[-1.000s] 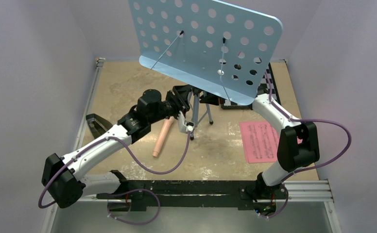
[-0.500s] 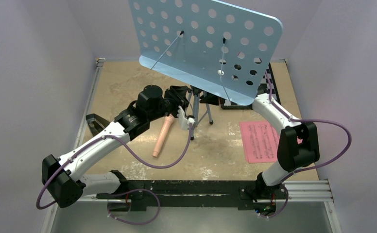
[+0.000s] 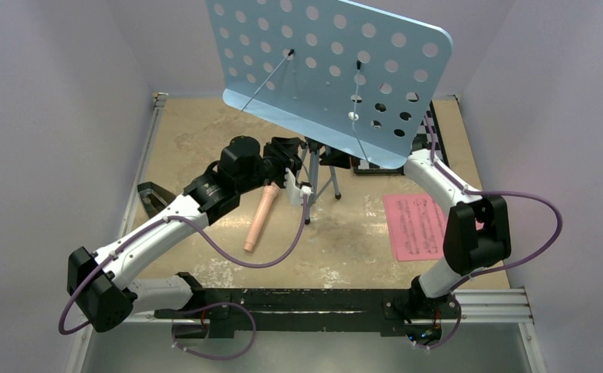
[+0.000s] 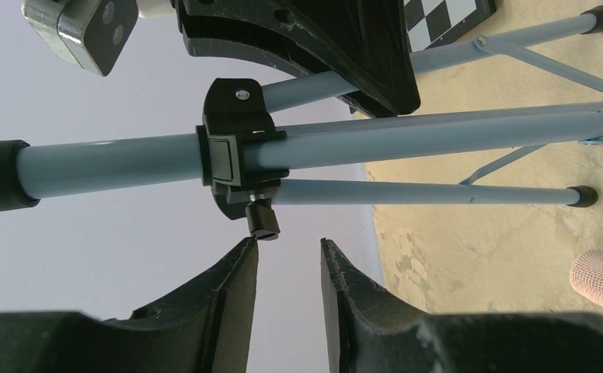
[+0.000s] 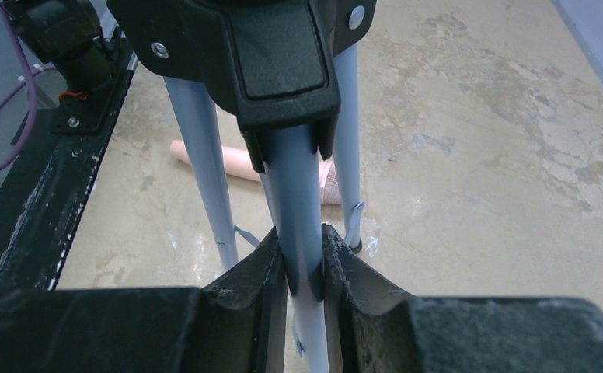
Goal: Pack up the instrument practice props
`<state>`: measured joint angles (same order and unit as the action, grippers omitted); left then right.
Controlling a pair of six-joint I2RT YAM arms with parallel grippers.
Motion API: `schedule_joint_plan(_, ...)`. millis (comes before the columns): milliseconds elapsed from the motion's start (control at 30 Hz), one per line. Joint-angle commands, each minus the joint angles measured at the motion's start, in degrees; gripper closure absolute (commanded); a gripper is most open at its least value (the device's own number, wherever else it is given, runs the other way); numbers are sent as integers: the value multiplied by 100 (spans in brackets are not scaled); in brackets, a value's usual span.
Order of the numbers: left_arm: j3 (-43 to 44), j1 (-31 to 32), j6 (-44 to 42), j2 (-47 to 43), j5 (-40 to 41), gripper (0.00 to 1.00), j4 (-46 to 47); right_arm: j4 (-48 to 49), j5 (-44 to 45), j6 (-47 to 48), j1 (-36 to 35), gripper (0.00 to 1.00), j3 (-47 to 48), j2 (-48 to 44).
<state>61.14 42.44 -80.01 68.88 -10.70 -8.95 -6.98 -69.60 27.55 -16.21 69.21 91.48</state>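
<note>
The light-blue perforated music stand (image 3: 329, 70) stands on its tripod (image 3: 319, 175) mid-table. My right gripper (image 5: 304, 256) is shut on one of the stand's tripod legs just below the black collar; in the top view it is mostly hidden under the desk. My left gripper (image 4: 287, 245) is open, its jaws just below the small black knob (image 4: 263, 223) of the pole clamp, one fingertip almost touching it. The peach-pink microphone (image 3: 258, 219) lies on the table left of the tripod. The pink sheet music (image 3: 415, 227) lies at the right. The black metronome (image 3: 155, 200) sits at the left edge.
A black-and-white chessboard (image 3: 432, 128) lies at the back right, partly under the stand's desk, and shows in the left wrist view (image 4: 446, 12). Purple walls close in the table on three sides. The arm bases' black rail (image 3: 306, 299) runs along the near edge.
My left gripper has turned a little. The right arm and the stand have not moved.
</note>
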Motion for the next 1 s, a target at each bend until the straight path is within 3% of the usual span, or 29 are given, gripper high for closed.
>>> schedule_joint_plan(0, 30, 19, 481, 234, -250, 59, 271, -618, 386, -64, 14, 100, -19, 41)
schedule_joint_plan(367, -12, 18, 800, 266, -287, 59, 440, -637, 412, -48, 6, 100, -33, 33)
schedule_joint_plan(667, -61, 14, 821, 180, -229, 61, 65, -608, 403, -61, -9, 100, -13, 67)
schedule_joint_plan(967, 259, -24, 1533, 336, -204, 66, -609, -620, 421, -59, -22, 100, -22, 50)
